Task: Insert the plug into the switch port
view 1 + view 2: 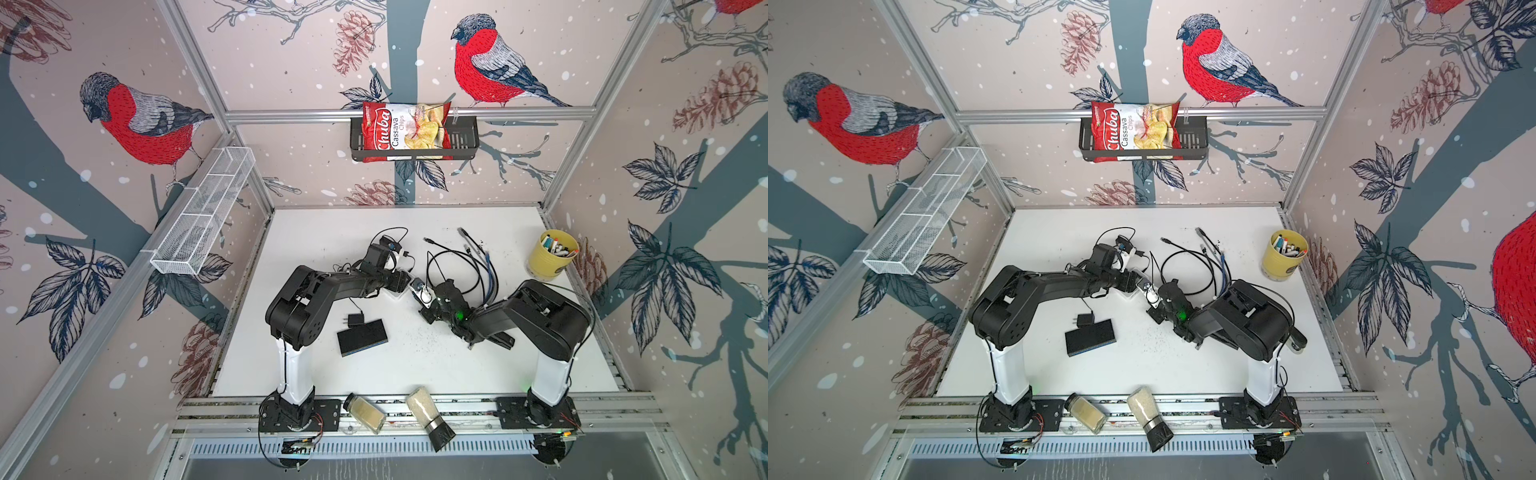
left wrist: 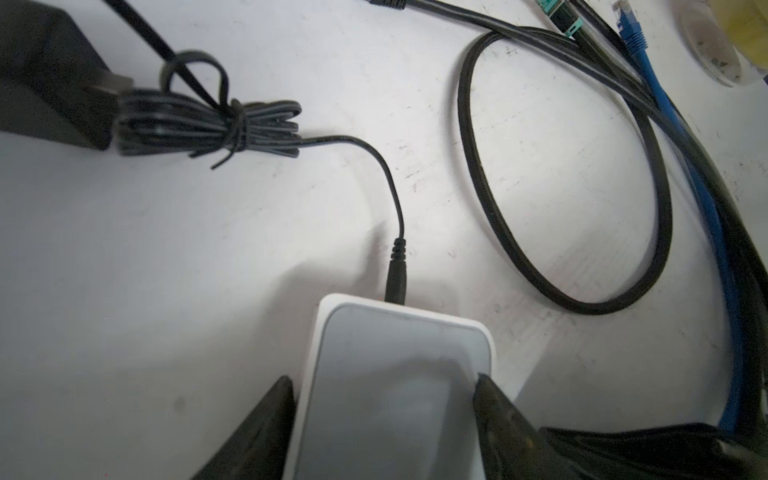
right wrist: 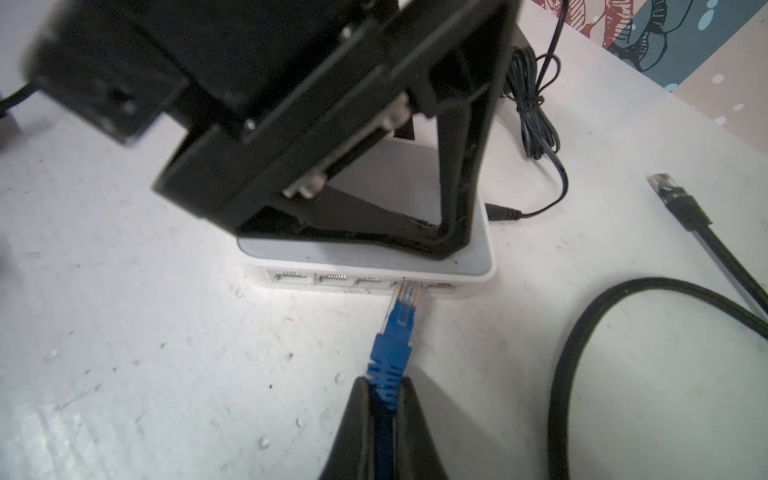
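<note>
Right wrist view: the blue plug (image 3: pixel 401 309) has its clear tip at the mouth of a port on the white switch (image 3: pixel 332 266). Three empty ports are on one side of it and one on the other. I cannot tell whether it is fully seated. My right tool (image 3: pixel 384 395) is closed on the plug's blue boot, and the blue cable (image 3: pixel 382 436) runs back between its fingers. The left tool (image 2: pixel 384 380) straddles the switch from above, fingers (image 2: pixel 494 399) against opposite sides of the casing, holding it on the counter (image 3: pixel 145 374). In the left wrist view a thin black power lead (image 2: pixel 390 187) enters the switch's short end. A black cable loop (image 3: pixel 582 332) lies near the switch. In a top view, a black box (image 1: pixel 362 336) lies nearer the arm bases, and a yellow cup (image 1: pixel 550 255) stands well apart by the right wall.
</note>
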### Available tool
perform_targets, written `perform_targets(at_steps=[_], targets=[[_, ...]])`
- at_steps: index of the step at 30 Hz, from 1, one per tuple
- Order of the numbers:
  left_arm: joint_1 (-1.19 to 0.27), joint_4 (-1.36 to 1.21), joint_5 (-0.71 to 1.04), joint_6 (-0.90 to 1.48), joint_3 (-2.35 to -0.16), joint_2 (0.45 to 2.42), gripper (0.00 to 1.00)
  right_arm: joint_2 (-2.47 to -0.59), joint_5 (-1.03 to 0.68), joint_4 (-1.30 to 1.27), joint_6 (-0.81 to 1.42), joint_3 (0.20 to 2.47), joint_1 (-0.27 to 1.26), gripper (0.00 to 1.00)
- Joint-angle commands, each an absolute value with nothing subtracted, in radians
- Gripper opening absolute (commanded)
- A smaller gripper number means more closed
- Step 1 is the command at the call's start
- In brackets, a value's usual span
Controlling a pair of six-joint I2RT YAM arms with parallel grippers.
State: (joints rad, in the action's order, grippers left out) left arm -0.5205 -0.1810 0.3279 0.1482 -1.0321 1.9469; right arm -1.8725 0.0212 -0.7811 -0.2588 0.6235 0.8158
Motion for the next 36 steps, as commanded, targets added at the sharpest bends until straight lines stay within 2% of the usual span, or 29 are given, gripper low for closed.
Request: perform_targets(at_steps=[1, 15, 24, 33, 34, 35, 36], targets=[[-0.563, 0.058, 0.662, 0.094, -1.013, 1.969, 0.66, -1.876, -0.082, -0.982, -0.27, 0.646, 0.823, 0.0], [-0.578, 0.164, 0.812, -0.062, -1.029, 1.982, 0.6, -1.9, -0.065, -0.974, -0.29, 0.69, 0.825, 0.0], [-0.546, 0.116, 0.69, 0.037, -1.035, 1.994, 0.63, -1.878, -0.055, -0.923, -0.296, 0.683, 0.827, 0.0], [-0.513, 0.11, 0.605, 0.105, -1.089, 2.007, 0.75, -1.873, 0.0, -0.767, -0.295, 0.712, 0.825, 0.0], [-0.512, 0.113, 0.598, 0.109, -1.096, 2.008, 0.82, -1.869, 0.001, -0.764, -0.294, 0.707, 0.825, 0.0], [-0.509, 0.119, 0.599, 0.106, -1.104, 2.008, 0.97, -1.865, 0.002, -0.766, -0.294, 0.7, 0.824, 0.0], [-0.508, 0.126, 0.591, 0.106, -1.111, 2.009, 0.97, -1.862, 0.003, -0.769, -0.292, 0.694, 0.824, 0.0]])
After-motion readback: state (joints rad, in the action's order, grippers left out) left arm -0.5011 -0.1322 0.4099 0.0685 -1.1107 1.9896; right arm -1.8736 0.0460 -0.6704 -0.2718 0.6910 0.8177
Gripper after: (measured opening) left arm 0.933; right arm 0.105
